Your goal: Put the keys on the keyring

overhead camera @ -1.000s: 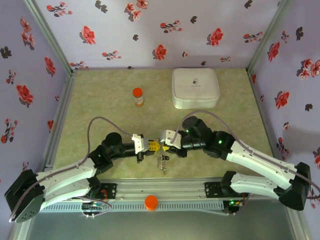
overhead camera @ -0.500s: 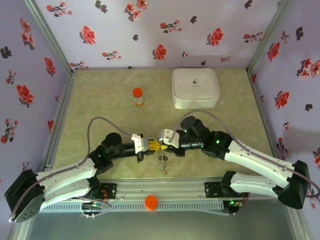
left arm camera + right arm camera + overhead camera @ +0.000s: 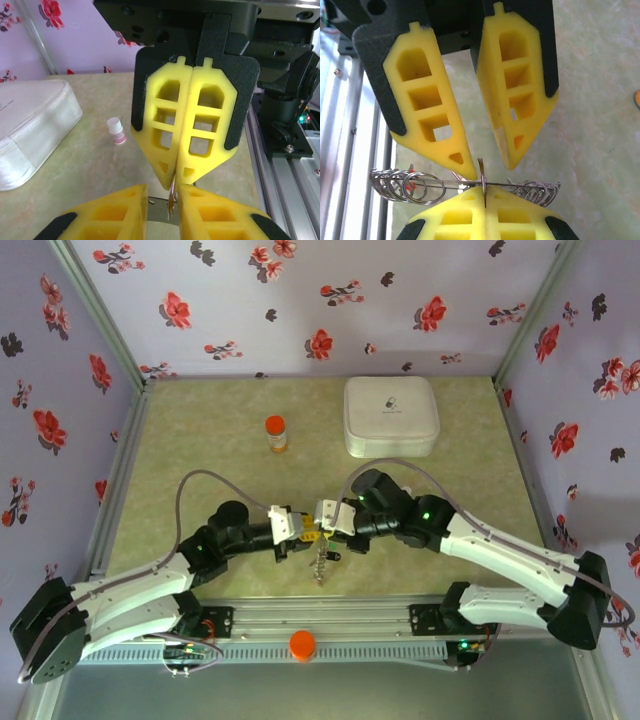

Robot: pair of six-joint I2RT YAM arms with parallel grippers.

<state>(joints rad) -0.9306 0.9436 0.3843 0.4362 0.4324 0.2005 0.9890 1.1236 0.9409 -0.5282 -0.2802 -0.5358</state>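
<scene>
High above the table's near middle, my two grippers meet tip to tip. The keyring (image 3: 520, 186) is a thin wire strung with several small metal rings, bunched at either end. My right gripper (image 3: 484, 189) is shut on one upright small ring of it. My left gripper (image 3: 162, 192) stands open, its yellow fingers (image 3: 120, 210) either side of that same ring without clamping it. A red key head (image 3: 410, 184) peeps through the left bunch of rings. From above, the keys (image 3: 319, 565) hang as a small dark bundle under the two grippers.
A white rounded-square case (image 3: 391, 416) lies at the back right and an orange bottle (image 3: 275, 433) at the back left. A small white cap-like piece (image 3: 116, 131) stands near the case. The aluminium rail (image 3: 330, 625) runs along the near edge, with an orange knob (image 3: 301, 644) on it.
My left gripper's jaws have opened and my right gripper's have shut on the small ring. Both grippers and the hanging bundle have hardly moved.
</scene>
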